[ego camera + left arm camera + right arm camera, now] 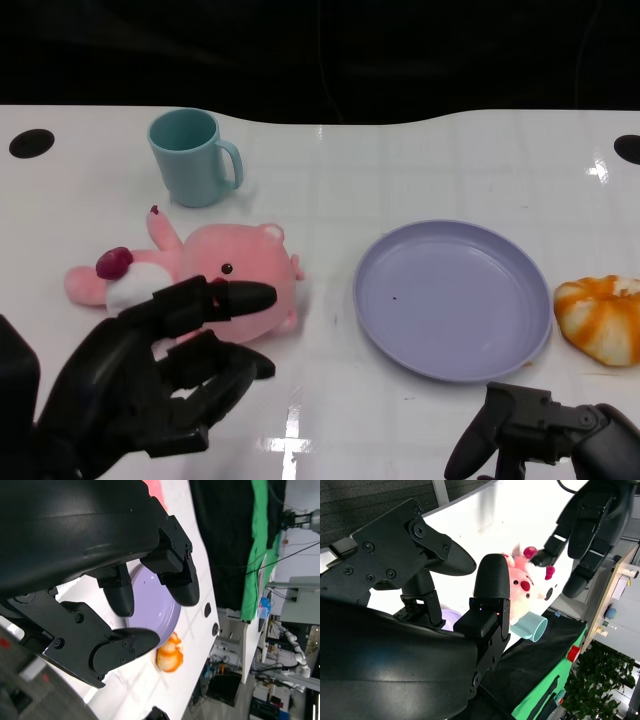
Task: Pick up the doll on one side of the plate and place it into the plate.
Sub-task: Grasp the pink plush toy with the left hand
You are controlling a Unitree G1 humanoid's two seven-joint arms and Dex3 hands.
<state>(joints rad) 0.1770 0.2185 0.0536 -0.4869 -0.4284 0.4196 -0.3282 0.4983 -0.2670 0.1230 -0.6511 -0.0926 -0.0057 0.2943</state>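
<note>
While the pink doll (205, 275) lies on its back on the white table (420, 160), it sits just left of the purple plate (453, 298) and isn't in it, and the plate itself has nothing on it. The left hand (160, 375) hovers right at the near side of the doll with its fingers spread apart, one fingertip pointing over the doll's face, and it has hold of nothing as far as I can see; whether that fingertip actually touches the plush I can't tell. From the right wrist view you get the same hand (585, 530) hanging above the doll (520, 587) with a gap under it. The right hand (545, 430) is down at the near edge of the table, just in front of the plate, fingers loosely parted and holding nothing. A teal mug (192, 157) stands upright behind the doll, handle pointing toward the plate side. On the far right there's an orange-and-white plush thing (603, 315) just beside the plate's rim, partly cut off by the frame. The left wrist view shows the plate (150, 605) and that orange plush (170, 655) past the spread fingers (120, 595).
</note>
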